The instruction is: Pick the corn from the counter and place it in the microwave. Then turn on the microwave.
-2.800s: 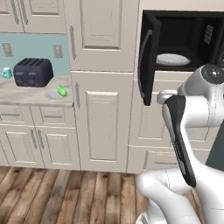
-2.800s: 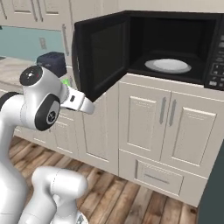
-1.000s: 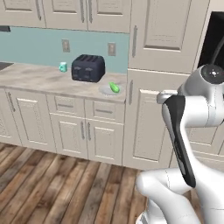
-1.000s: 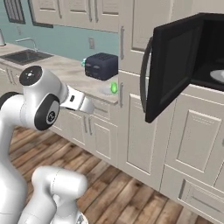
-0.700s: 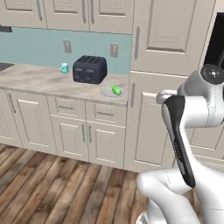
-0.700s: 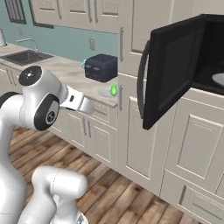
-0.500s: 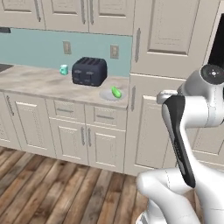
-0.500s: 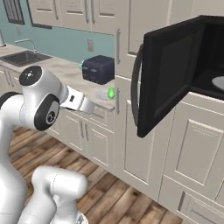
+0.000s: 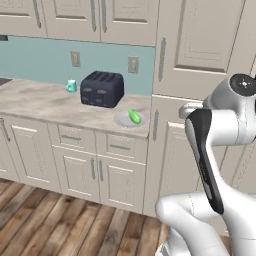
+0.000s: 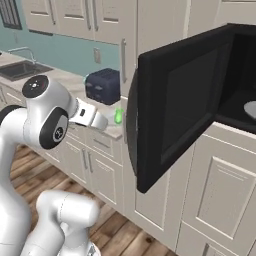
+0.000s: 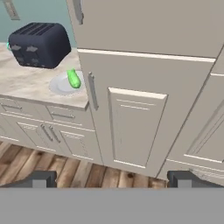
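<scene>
You are at the approach step: the corn [image 9: 134, 116] lies on a plate [image 11: 61, 85] on the surface [image 9: 45, 102] beside the toaster [image 9: 102, 89], well apart from your empty, spread jaws. Next, close in on it.

My arm [image 9: 215, 150] was glossy white all over, built of thick rounded segments that swelled into ball-like joints. A long black strip ran down the inner face of one link in the left base view, narrowing toward its lower end. My topmost joint wore a round dark grey cap with a small pale mark at its centre; in the right base view a second dark disc, ringed in black, sat on the side of the same bulbous housing. A short white wrist section carried a small dark patch. My two finger tips [image 11: 41, 178] were small, dark grey and blocky, with squared ends.
</scene>
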Available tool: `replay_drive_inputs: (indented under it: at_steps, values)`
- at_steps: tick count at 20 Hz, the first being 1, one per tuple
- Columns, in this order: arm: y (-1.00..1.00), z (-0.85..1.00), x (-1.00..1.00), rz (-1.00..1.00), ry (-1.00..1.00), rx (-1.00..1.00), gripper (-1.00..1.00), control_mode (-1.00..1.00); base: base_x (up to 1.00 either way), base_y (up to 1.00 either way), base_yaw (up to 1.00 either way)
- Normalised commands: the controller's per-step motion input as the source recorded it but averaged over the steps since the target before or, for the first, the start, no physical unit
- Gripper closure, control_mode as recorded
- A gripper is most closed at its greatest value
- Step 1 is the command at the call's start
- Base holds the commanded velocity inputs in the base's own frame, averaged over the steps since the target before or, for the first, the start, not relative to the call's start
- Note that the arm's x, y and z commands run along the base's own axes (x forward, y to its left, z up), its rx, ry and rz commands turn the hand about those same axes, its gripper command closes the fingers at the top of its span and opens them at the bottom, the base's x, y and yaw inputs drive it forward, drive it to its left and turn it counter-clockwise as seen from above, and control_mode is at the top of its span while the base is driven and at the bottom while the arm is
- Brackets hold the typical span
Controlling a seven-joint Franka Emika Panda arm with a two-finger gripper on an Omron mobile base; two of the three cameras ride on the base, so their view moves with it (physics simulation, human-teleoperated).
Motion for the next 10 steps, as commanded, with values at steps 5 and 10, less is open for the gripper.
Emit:
replay_drive_inputs:
  at_steps: [5, 10]
  values:
    - [0.0, 0.0, 0.0, 0.0, 0.0, 0.0, -1.0, 1.0, 0.61, 0.09, 0.01]
    - [0.0, 0.0, 0.0, 0.0, 0.0, 0.0, -1.0, 1.0, 0.33, 0.14, -0.09]
